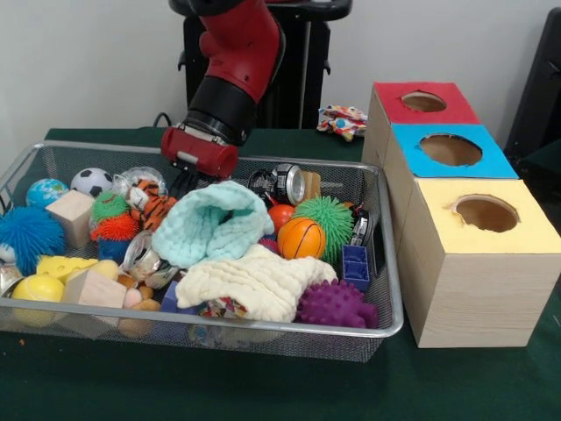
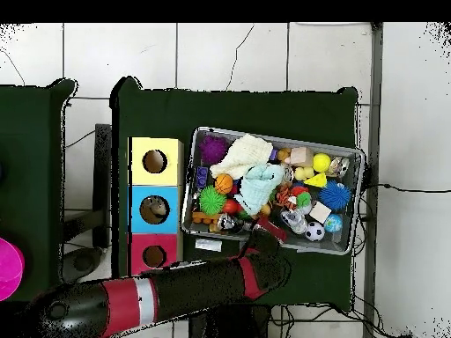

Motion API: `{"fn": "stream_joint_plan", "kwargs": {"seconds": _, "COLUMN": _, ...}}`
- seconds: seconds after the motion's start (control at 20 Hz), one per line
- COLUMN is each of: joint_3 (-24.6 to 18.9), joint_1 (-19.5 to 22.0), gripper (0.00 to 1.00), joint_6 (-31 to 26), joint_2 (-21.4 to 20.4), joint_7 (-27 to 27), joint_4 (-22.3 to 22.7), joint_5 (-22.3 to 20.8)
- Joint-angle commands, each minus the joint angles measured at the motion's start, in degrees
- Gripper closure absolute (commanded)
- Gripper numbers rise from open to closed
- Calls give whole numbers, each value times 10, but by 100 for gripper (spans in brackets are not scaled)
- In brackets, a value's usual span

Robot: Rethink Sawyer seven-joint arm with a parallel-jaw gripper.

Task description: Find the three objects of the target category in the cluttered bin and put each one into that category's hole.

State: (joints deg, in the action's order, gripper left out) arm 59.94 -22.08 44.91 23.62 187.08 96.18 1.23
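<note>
A wire mesh bin (image 1: 219,324) is packed with toys and cloths. My gripper (image 1: 187,181) hangs low over the bin's back row, just behind a teal cloth (image 1: 215,224) and beside a tiger toy (image 1: 151,198); the cloth hides its tips. In the overhead view the gripper (image 2: 269,227) is at the bin's (image 2: 273,135) near wall. A cream cloth (image 1: 254,281) lies in front, with an orange basketball (image 1: 301,238), a green spiky ball (image 1: 327,217) and a purple spiky ball (image 1: 335,304) on the right. Beside the bin stand a red box (image 1: 423,102), a blue box (image 1: 450,150) and a yellow box (image 1: 486,213), each with a round hole.
The bin's left end holds a blue spiky ball (image 1: 26,235), a soccer ball (image 1: 91,181), a globe ball (image 1: 44,191), wooden blocks (image 1: 70,215) and a yellow cheese toy (image 1: 61,266). A shiny can (image 1: 289,183) lies at the back. A colourful toy (image 1: 342,120) sits on the table behind the bin.
</note>
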Motion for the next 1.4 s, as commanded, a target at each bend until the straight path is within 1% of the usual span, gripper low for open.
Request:
{"fn": "stream_joint_plan", "kwargs": {"seconds": 0.05, "joint_3": 19, "joint_1": -37, "gripper": 100, "joint_6": 49, "joint_2": 70, "joint_7": -111, "joint_4": 8, "joint_5": 124}}
{"fn": "stream_joint_plan", "kwargs": {"seconds": 0.4, "joint_3": 41, "joint_1": -54, "gripper": 100, "joint_6": 14, "joint_2": 128, "joint_7": -111, "joint_4": -10, "joint_5": 183}}
{"fn": "stream_joint_plan", "kwargs": {"seconds": 0.55, "joint_3": 52, "joint_1": -58, "gripper": 100, "joint_6": 12, "joint_2": 143, "joint_7": -109, "joint_4": -9, "joint_5": 201}}
{"fn": "stream_joint_plan", "kwargs": {"seconds": 0.7, "joint_3": 63, "joint_1": -56, "gripper": 100, "joint_6": 6, "joint_2": 149, "joint_7": -107, "joint_4": -10, "joint_5": 203}}
{"fn": "stream_joint_plan", "kwargs": {"seconds": 0.75, "joint_3": 72, "joint_1": -59, "gripper": 100, "joint_6": 0, "joint_2": 159, "joint_7": -112, "joint_4": -10, "joint_5": 214}}
{"fn": "stream_joint_plan", "kwargs": {"seconds": 0.85, "joint_3": 71, "joint_1": -49, "gripper": 100, "joint_6": -7, "joint_2": 157, "joint_7": -107, "joint_4": -21, "joint_5": 198}}
{"fn": "stream_joint_plan", "kwargs": {"seconds": 0.9, "joint_3": 59, "joint_1": -35, "gripper": 100, "joint_6": -15, "joint_2": 138, "joint_7": -96, "joint_4": -36, "joint_5": 156}}
{"fn": "stream_joint_plan", "kwargs": {"seconds": 0.95, "joint_3": 44, "joint_1": -17, "gripper": 100, "joint_6": -30, "joint_2": 114, "joint_7": -84, "joint_4": -57, "joint_5": 98}}
{"fn": "stream_joint_plan", "kwargs": {"seconds": 1.1, "joint_3": -13, "joint_1": 30, "gripper": 100, "joint_6": -68, "joint_2": 25, "joint_7": -30, "joint_4": -111, "joint_5": -113}}
{"fn": "stream_joint_plan", "kwargs": {"seconds": 1.15, "joint_3": -43, "joint_1": 48, "gripper": 100, "joint_6": -88, "joint_2": -10, "joint_7": 9, "joint_4": -134, "joint_5": -207}}
{"fn": "stream_joint_plan", "kwargs": {"seconds": 1.2, "joint_3": -64, "joint_1": 58, "gripper": 100, "joint_6": -100, "joint_2": -37, "joint_7": 52, "joint_4": -152, "joint_5": -295}}
{"fn": "stream_joint_plan", "kwargs": {"seconds": 1.25, "joint_3": -92, "joint_1": 67, "gripper": 100, "joint_6": -113, "joint_2": -63, "joint_7": 116, "joint_4": -171, "joint_5": -394}}
{"fn": "stream_joint_plan", "kwargs": {"seconds": 1.3, "joint_3": -110, "joint_1": 69, "gripper": 100, "joint_6": -112, "joint_2": -76, "joint_7": 184, "joint_4": -187, "joint_5": -480}}
{"fn": "stream_joint_plan", "kwargs": {"seconds": 1.4, "joint_3": -130, "joint_1": 69, "gripper": 100, "joint_6": -87, "joint_2": -81, "joint_7": 315, "joint_4": -218, "joint_5": -614}}
